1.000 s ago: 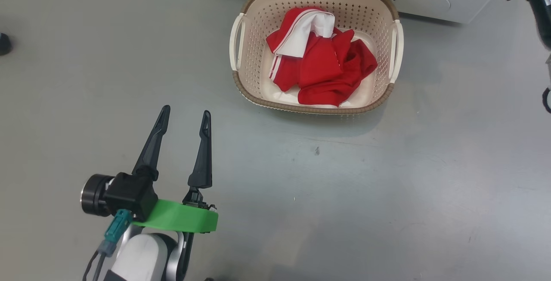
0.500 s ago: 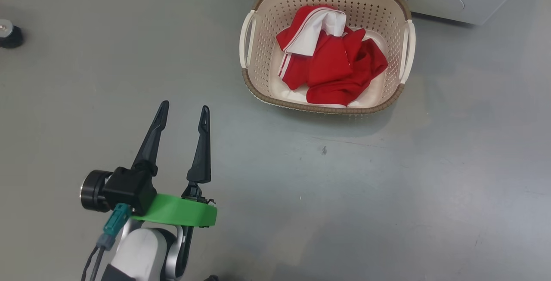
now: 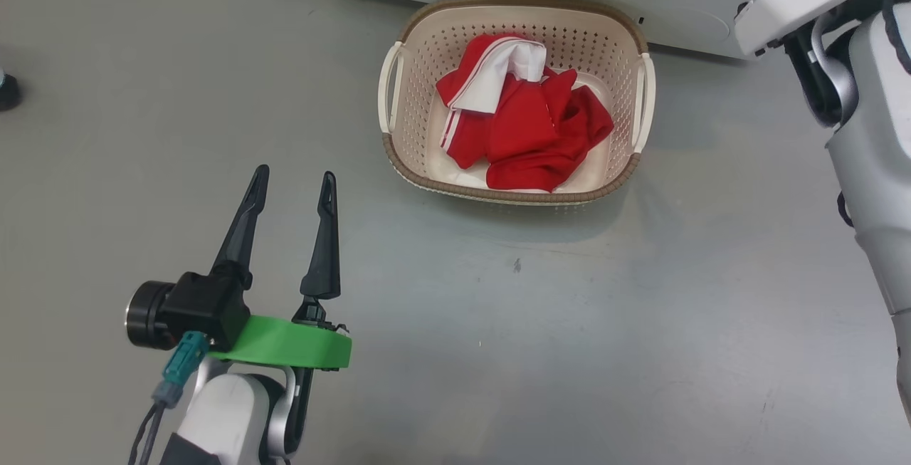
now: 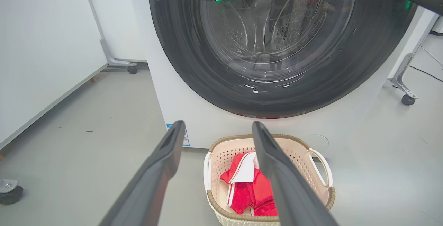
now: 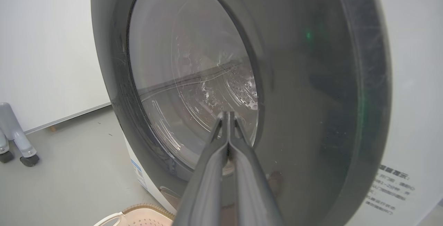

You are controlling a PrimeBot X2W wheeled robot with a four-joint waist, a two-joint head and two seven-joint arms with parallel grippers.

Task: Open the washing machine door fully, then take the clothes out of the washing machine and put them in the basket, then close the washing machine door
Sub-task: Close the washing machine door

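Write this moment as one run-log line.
clothes: in basket | left gripper: open, empty | right gripper: shut, at washing machine door

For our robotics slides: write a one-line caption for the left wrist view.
Open left gripper points toward the basket of red clothes before the washer door.

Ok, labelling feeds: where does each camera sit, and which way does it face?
Head view: on the head, facing down at floor, basket, clothes; open left pincer, right forearm show.
Left wrist view: along the left pincer, toward washing machine door.
Right wrist view: along shut right pincer, close on that door.
All share the basket.
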